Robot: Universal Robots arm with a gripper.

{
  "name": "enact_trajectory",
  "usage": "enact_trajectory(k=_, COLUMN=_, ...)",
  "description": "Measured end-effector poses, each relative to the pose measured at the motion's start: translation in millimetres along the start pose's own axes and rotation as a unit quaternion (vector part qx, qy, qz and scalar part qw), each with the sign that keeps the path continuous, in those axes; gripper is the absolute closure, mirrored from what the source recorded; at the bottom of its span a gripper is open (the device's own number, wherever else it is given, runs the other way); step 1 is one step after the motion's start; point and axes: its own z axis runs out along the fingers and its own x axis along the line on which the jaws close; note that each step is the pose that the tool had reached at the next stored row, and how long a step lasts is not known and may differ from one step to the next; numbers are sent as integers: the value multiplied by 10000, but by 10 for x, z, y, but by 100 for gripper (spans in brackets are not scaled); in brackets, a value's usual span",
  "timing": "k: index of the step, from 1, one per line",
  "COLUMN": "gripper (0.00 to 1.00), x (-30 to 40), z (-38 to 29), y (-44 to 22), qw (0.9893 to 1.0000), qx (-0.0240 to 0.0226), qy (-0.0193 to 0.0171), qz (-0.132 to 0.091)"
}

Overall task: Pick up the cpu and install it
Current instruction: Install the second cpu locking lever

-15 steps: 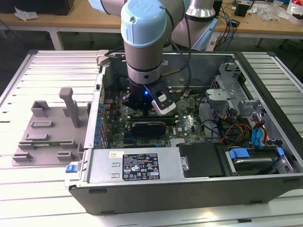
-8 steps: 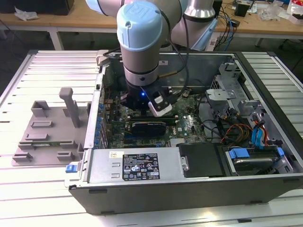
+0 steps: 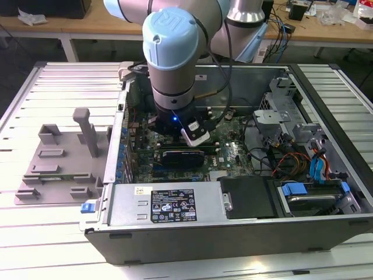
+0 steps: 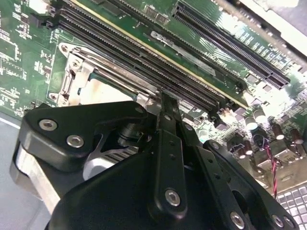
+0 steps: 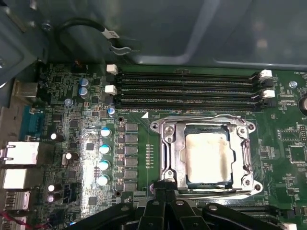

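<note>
First wrist view: cpu (image 5: 209,157) seated in metal socket frame (image 5: 168,158) on motherboard (image 5: 283,153), below memory slots (image 5: 187,88). Gripper (image 5: 165,188) at frame edge, fingers pressed together, holding nothing.

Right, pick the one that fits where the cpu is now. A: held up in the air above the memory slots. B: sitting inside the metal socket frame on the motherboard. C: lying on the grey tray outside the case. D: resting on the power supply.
B: in the first wrist view the cpu lies flat within the metal socket frame on the motherboard.
</note>
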Motion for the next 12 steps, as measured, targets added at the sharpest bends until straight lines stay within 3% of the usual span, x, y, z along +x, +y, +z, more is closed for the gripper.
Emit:
enact_trajectory(k=6, gripper=89, x=53, z=24, y=-6, qw=10000, qx=-2, qy=-5, qz=22)
enact_trajectory(k=8, gripper=89, x=46, z=-84, y=21, qw=10000, qx=15, qy=-5, qz=21)
enact_trajectory(k=9, gripper=89, x=43, z=-126, y=40, qw=10000, qx=74, qy=-6, qz=17)
enact_trajectory(k=10, gripper=89, x=43, z=-131, y=62, qw=9998, qx=210, qy=-5, qz=8)
enact_trajectory(k=12, gripper=89, x=42, z=-125, y=101, qw=9992, qx=392, qy=-3, qz=-5)
